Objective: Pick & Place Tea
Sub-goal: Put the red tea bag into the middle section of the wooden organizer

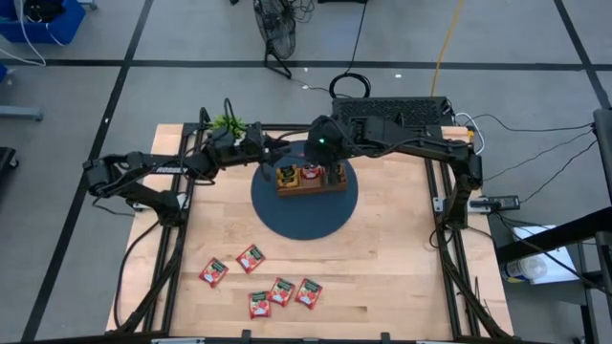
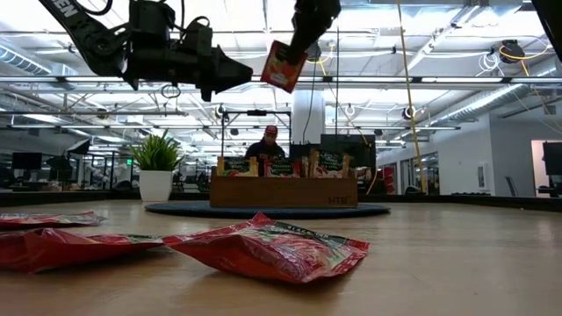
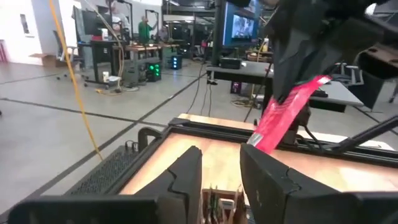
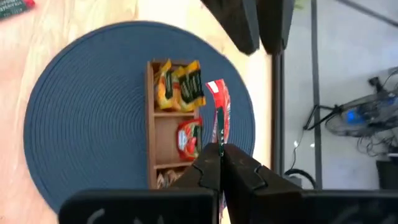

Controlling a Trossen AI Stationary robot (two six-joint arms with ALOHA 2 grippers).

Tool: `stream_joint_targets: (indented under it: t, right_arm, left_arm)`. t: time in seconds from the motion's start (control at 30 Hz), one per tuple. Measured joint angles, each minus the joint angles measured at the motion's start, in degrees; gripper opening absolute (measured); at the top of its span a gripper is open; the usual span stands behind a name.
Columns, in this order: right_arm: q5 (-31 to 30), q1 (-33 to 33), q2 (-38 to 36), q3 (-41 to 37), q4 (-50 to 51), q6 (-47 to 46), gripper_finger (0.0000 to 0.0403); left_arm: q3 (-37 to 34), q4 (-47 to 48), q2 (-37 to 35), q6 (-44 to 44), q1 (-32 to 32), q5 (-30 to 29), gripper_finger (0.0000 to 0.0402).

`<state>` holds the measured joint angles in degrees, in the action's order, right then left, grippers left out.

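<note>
Wooden table (image 1: 382, 277) carrying loose sachets (image 1: 258, 282) near left. Left gripper (image 2: 230, 72) hanging half open, empty, left of tray (image 1: 312, 187). Right gripper (image 4: 221, 163) pinching red sachet (image 2: 283, 67) edge-down, hanging straight above tray, nearer arm.

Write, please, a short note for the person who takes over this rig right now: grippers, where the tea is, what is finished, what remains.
Right gripper: shut on a red tea bag, held high above the wooden tray.
Left gripper: holds nothing, fingers apart, in the air close beside the right one, over the tray's side near the plant.
Tray: sits on the round blue mat. One end part holds orange bags, the middle one red bags; the contents of the third are unclear.
Done: several bags are already in the tray.
Left: place the held bag, then move the five red bags that lie on the table's front part.
</note>
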<state>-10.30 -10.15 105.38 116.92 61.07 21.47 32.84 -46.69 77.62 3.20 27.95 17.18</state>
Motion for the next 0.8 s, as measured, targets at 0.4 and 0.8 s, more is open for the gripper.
stream_joint_targets:
  t: [0.4,0.8]
  right_arm:
    - [10.54,-4.73,9.51,-2.36,1.98,-0.45,0.0]
    - [10.48,-5.64,17.31,-2.38,1.88,0.7,0.0]
  left_arm:
    - [0.0,0.21,0.0,-0.17,0.17,-10.22,0.0115]
    - [0.0,2.94,0.0,-1.99,0.3,-10.45,0.0115]
